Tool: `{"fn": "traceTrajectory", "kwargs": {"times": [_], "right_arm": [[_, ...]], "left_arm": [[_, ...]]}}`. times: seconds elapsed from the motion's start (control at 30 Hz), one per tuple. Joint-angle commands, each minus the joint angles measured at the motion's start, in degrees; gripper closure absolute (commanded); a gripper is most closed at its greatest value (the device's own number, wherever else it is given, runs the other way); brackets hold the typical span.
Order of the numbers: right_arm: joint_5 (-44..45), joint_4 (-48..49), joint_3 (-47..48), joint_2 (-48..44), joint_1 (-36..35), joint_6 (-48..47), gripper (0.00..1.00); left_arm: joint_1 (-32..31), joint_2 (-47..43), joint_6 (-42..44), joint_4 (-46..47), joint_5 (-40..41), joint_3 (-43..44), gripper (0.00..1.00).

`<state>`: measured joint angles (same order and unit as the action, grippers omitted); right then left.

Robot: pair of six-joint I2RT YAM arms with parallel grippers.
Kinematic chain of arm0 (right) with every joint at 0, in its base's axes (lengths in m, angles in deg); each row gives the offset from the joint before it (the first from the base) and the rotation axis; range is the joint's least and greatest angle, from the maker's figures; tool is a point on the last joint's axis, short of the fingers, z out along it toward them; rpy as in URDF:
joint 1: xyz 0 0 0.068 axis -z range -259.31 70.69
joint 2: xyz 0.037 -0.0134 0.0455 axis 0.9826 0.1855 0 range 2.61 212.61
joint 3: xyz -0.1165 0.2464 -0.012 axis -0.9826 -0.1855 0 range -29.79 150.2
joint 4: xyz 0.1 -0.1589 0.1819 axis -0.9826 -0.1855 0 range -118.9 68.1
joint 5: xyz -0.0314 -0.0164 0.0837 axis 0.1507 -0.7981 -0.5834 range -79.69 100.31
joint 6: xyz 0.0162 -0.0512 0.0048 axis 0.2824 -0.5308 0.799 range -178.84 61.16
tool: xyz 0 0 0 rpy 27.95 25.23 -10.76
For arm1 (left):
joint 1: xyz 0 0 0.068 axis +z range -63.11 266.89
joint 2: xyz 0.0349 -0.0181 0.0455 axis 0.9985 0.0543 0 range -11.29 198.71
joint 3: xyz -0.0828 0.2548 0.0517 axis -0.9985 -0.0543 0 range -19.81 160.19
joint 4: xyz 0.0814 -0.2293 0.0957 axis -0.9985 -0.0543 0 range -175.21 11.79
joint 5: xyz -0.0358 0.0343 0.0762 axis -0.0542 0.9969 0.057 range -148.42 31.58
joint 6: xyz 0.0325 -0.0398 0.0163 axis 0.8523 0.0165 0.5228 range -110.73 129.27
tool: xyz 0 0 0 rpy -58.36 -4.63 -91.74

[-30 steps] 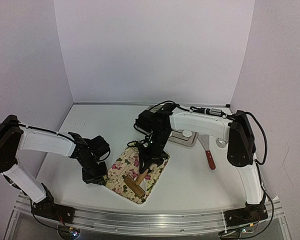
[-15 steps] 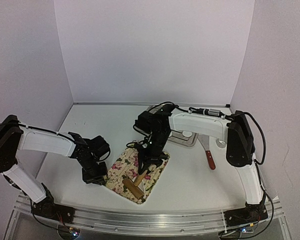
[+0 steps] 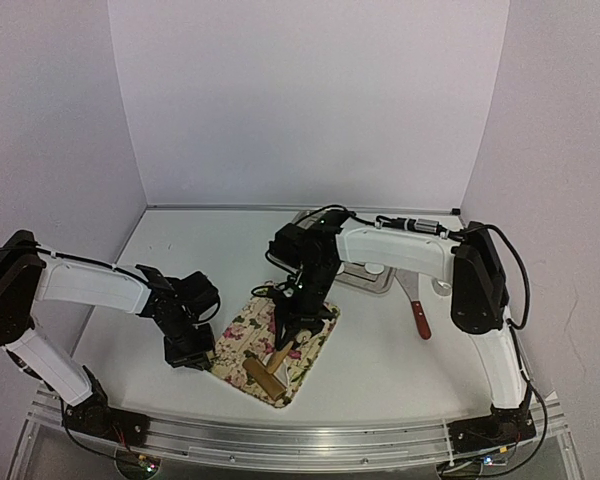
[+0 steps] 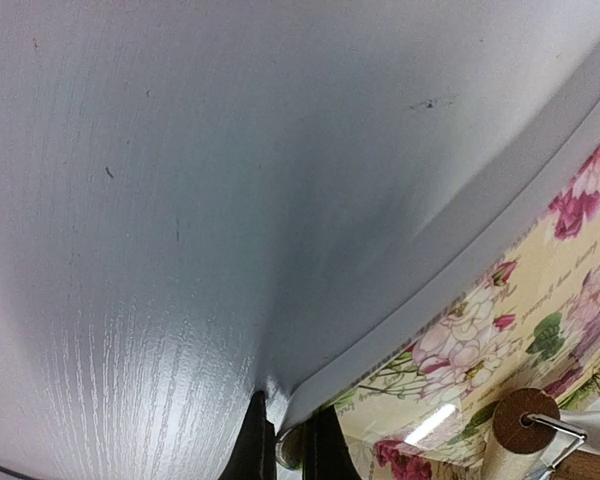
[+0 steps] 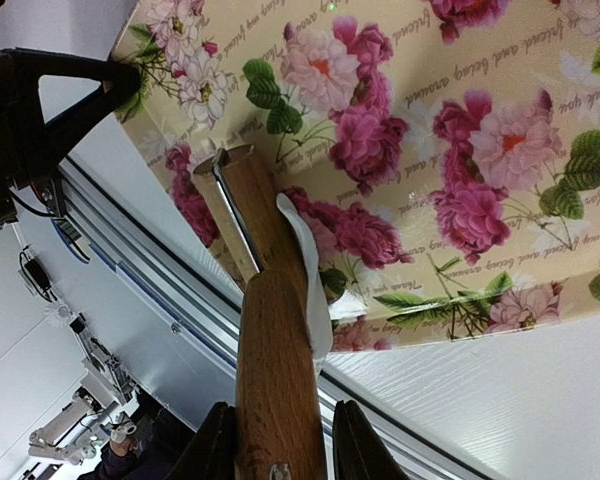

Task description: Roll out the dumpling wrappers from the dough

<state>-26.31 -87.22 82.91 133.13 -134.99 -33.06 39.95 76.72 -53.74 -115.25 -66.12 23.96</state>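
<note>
Right now my right fingers (image 5: 352, 450) are clamped on the dark wooden handle of the rolling pin (image 5: 275, 360), one on each side of it. The paler roller end points toward me over the floral mat (image 5: 460, 150). A thin white strip of dough (image 5: 305, 285) lies on the mat beside the roller, partly under it. From above, the pin lies slantwise across the near part of the mat, roller end toward the front edge of the bench (image 3: 380, 370) and handle end up under my right wrist.

My left fingers (image 4: 325, 455) are together, nipped on the left edge of the mat with the sheet caught between their tips. The edge is lifted off the bench there, with its white underside showing as a long pale band running away from me. The end of the roller shows at the lower right corner of that close view, just over the flowered surface.

One small white round disc, probably a dumpling wrapper (image 3: 375, 268) though it is too small for me to be sure, sits on the metal tray (image 3: 352, 283) behind the mat, well apart from the pin. A red-handled tool (image 3: 421, 320) lies on the bench just right of the tray.
</note>
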Motion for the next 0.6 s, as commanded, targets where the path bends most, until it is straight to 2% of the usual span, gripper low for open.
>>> {"fn": "traceTrajectory", "kwargs": {"times": [0.0, 0.33, 0.4, 0.57], "right_arm": [[29.71, -4.33, -6.61, 12.27, -1.36, 1.01, 1.0], [29.62, -4.95, -5.08, 11.14, -1.36, 0.94, 1.0], [27.25, -5.03, -3.4, 9.36, -1.36, 0.28, 1.0], [13.62, -4.22, 3.52, 1.33, -1.42, -2.08, 1.0]], "left_arm": [[-0.15, 1.69, -2.74, 3.0, 1.99, -1.84, 1.0], [-0.18, 1.9, -2.74, 3.11, 2.07, -1.92, 1.0], [-0.17, 1.8, -2.74, 2.8, 2.25, -1.8, 1.0], [-0.08, 0.87, -2.12, 1.3, 3.58, -0.69, 1.0]]}}
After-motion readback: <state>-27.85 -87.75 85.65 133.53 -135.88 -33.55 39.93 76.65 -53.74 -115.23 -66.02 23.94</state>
